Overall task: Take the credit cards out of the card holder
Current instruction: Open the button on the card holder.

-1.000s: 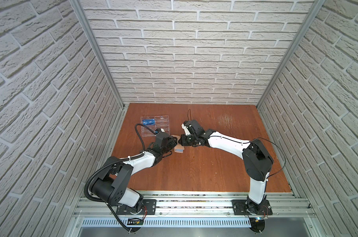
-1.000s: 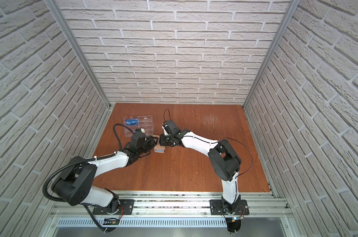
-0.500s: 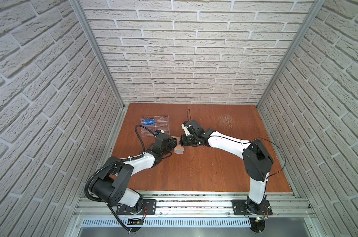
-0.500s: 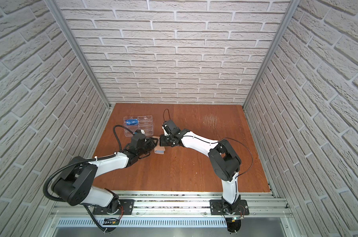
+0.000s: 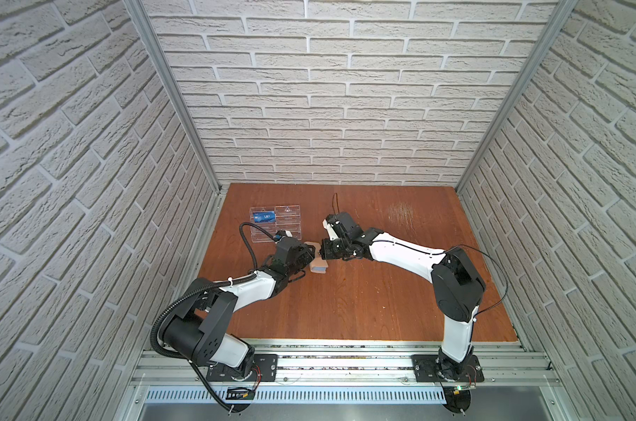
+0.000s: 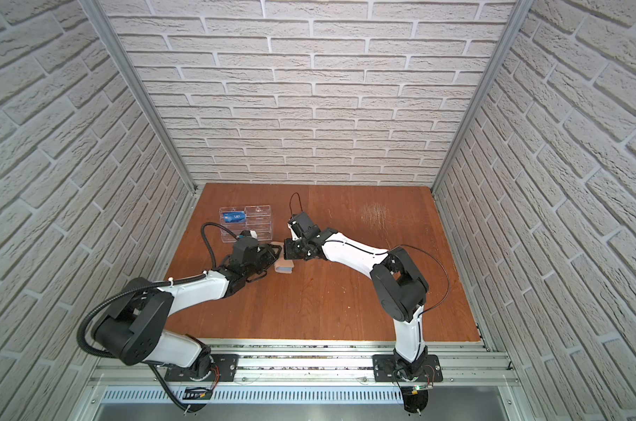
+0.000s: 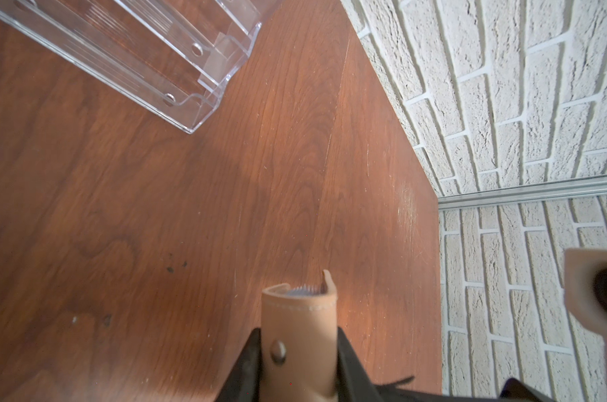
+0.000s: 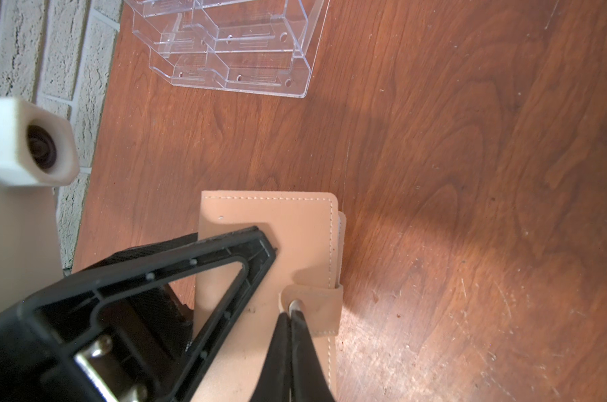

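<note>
The left gripper (image 7: 298,351) clasps the tan leather card holder (image 8: 295,236) over the wooden table (image 5: 345,302), near the clear rack (image 5: 283,227). The right gripper (image 8: 291,313), fingers pressed together, meets the holder's snap strap (image 8: 317,313); whether it pinches the strap cannot be told. One blue credit card (image 5: 264,217) stands in the rack, its white lettering too small to read.

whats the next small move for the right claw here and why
Probably pull the strap up and off its snap. The right claw is closed with its tips right at that snap, the left claw clamps the card holder, and the holder is fastened shut, so nothing can come out until it opens.
</note>
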Robot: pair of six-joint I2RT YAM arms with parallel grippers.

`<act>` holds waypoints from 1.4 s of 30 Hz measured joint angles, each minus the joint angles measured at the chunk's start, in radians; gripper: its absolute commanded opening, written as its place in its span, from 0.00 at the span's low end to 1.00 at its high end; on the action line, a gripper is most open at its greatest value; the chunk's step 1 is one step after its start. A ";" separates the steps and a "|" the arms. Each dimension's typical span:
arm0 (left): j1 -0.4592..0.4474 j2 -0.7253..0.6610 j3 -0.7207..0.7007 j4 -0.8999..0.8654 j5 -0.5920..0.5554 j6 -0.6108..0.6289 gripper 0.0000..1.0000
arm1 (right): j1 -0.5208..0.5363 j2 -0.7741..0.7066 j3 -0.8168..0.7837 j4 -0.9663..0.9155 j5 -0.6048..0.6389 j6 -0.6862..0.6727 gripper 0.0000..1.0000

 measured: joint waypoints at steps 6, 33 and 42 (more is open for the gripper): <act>0.000 0.005 -0.015 0.034 0.008 -0.002 0.00 | -0.013 0.000 -0.002 -0.004 -0.008 -0.004 0.06; -0.090 0.129 0.003 0.076 0.014 0.031 0.00 | -0.141 -0.124 -0.274 -0.015 0.049 -0.030 0.06; -0.146 0.239 0.081 0.116 -0.012 0.032 0.00 | -0.226 -0.204 -0.377 0.008 0.046 -0.043 0.18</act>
